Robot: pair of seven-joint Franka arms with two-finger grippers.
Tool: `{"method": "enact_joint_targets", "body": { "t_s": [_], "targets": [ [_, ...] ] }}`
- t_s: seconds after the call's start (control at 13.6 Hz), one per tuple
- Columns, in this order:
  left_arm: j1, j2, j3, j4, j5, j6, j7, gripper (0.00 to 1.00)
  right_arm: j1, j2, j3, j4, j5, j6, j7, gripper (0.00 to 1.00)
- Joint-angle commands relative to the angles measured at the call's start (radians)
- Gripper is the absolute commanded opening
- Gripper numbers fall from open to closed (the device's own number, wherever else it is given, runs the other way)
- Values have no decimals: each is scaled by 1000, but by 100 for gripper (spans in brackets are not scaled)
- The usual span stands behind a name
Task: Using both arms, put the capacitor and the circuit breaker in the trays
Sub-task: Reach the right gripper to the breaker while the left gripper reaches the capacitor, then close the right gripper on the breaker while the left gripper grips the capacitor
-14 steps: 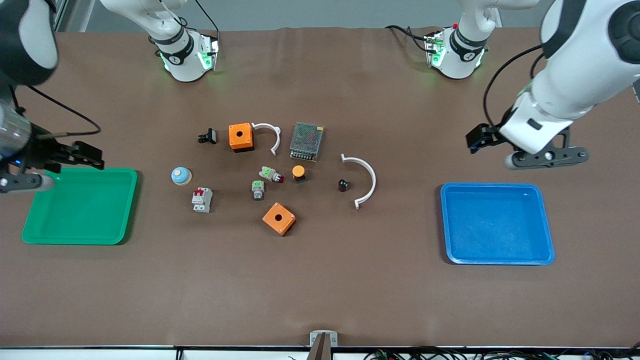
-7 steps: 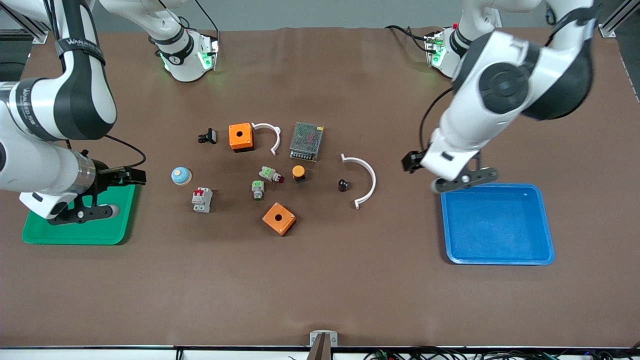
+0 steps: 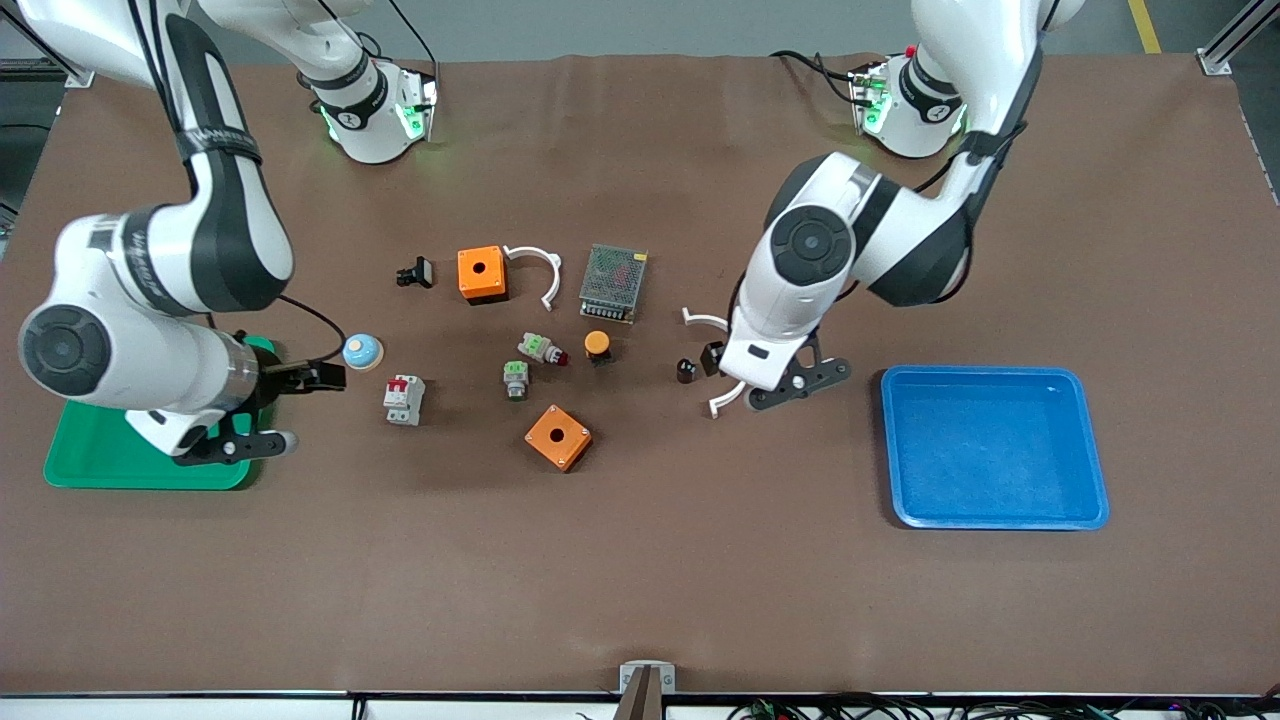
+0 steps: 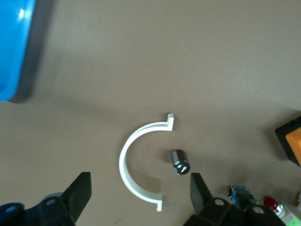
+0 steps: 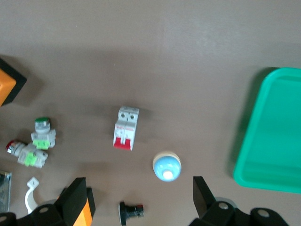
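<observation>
Left claw (image 4: 137, 195) agape over cylindrical black capacitor (image 4: 180, 162); right claw (image 5: 139, 200) agape near blocky grey circuit breaker (image 5: 126, 128).

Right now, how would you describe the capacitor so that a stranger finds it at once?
Start at the blue tray and go toward the right arm's end of the table to the big white half-ring. The capacitor lies inside its curve: a tiny black cylinder with a pale end, smaller than every other part.

Black capacitor (image 3: 686, 371), grey circuit breaker (image 3: 404, 399) with red levers, seemingly pale-blue-domed button (image 3: 361, 351), blue tray (image 3: 994, 447).
</observation>
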Motion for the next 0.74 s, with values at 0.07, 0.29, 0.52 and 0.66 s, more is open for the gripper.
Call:
{"method": "enact_joint_targets", "body": {
  "t_s": [0.07,0.29,0.52,0.66],
  "targets": [
    [-51,43,6,-39,-8,101,-129,88,4,-13,-5,-188,25,231,22,99],
    [-83,111,6,-39,0,169,-240,85,37,-3,-5,-289,40,380,37,99],
    [-98,150,8,-37,1,172,-349,84,60,31,-5,-317,59,444,68,99],
    [-101,158,8,-31,0,180,-387,82,62,57,-5,-320,59,473,68,99]
  ]
}}
